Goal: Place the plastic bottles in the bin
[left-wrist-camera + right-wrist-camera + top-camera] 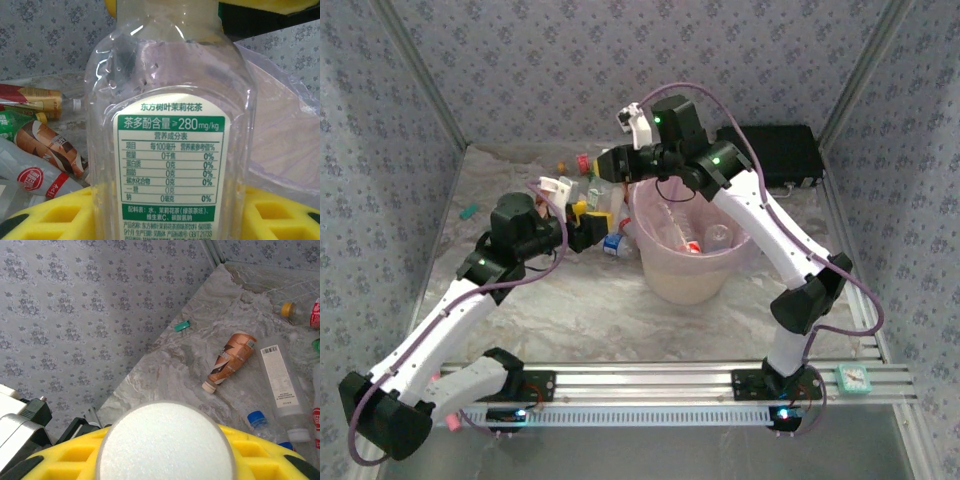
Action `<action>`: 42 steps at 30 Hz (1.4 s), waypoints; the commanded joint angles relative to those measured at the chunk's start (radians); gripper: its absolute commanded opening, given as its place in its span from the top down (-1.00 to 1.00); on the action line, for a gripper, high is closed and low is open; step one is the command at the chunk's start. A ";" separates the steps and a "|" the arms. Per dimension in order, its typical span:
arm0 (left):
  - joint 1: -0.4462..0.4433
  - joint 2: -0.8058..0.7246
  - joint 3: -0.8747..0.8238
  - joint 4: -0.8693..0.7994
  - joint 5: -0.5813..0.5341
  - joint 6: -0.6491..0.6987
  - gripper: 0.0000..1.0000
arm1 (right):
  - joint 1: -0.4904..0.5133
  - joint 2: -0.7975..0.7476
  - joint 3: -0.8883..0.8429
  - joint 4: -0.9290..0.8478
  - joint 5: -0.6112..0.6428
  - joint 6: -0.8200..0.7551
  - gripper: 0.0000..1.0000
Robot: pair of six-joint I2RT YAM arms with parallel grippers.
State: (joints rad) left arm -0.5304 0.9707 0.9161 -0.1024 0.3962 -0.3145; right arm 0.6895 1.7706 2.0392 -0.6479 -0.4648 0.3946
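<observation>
**Left arm.** At 9 o'clock of the bin [690, 285], just outside its rim, the left jaws are clamping the clear bottle [165, 125] across its body. The yellow pads [55, 217] are pressing on either side of the green-and-white label. You are handling what looks like an empty, thin-walled bottle. Expect it to be light, smooth and easy to dent. You are best taking such bottles at the mid-body or shoulder, with modest force.

**Heap.** At 10 o'clock of the bin, the loose bottles [588, 190] are lying on their sides on the surface [570, 310]. In the right wrist view, a brown bottle [231, 357] and a barcode-labelled bottle [281, 377] are lying side by side.

**Right arm.** At 11 o'clock of the bin, the right jaws are standing closed on the white-capped neck of the clear bottle [167, 440] in the left jaws. You are seeing only its round end, seated between the pads, so the hold on its neck cannot be judged. A smooth round wall is likely to slip if it is held near its end.

**Bin.** A translucent pink liner is covering the inside. At least two binned bottles [688, 240] are lying at the bottom. The mouth is looking wide enough for an easy drop.
</observation>
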 commanded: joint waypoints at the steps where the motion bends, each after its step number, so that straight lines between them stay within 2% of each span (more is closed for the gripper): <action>1: -0.005 -0.003 0.027 0.030 0.008 0.002 0.25 | 0.004 0.013 0.049 -0.006 -0.009 -0.032 0.27; 2: -0.005 -0.004 0.029 0.028 0.007 -0.002 0.08 | 0.004 0.015 0.060 -0.010 -0.009 -0.035 0.29; 6: -0.006 -0.018 0.021 0.041 0.031 -0.025 -0.81 | 0.000 0.020 0.138 -0.027 -0.017 -0.064 0.38; 8: -0.006 -0.032 0.010 0.060 0.038 -0.047 -0.99 | -0.003 0.011 0.188 -0.046 0.013 -0.092 0.44; 13: -0.005 -0.048 -0.027 0.116 0.041 -0.102 -1.00 | -0.039 -0.014 0.312 -0.087 0.071 -0.124 0.53; 17: -0.006 -0.019 -0.014 0.080 -0.007 -0.129 -1.00 | -0.070 -0.028 0.402 -0.158 0.113 -0.155 0.59; 21: -0.003 -0.004 0.000 -0.041 -0.174 -0.151 -0.99 | -0.096 -0.072 0.396 -0.257 0.240 -0.239 0.65; 24: 0.017 0.055 0.043 -0.210 -0.304 -0.169 -0.98 | -0.115 -0.089 0.393 -0.361 0.363 -0.304 0.75; 30: 0.055 0.086 0.022 -0.307 -0.416 -0.197 -0.98 | -0.155 -0.127 0.291 -0.484 0.518 -0.383 0.84; 38: 0.136 0.063 -0.029 -0.316 -0.432 -0.214 -0.98 | -0.180 -0.119 0.113 -0.565 0.613 -0.402 0.91; 42: 0.156 0.056 -0.034 -0.327 -0.437 -0.210 -0.98 | -0.189 -0.102 0.035 -0.572 0.594 -0.428 0.89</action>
State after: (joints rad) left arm -0.3866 1.0508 0.8871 -0.4095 -0.0208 -0.5182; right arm 0.5091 1.6535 2.1040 -1.1824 0.1009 0.0051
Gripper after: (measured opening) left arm 0.990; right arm 0.416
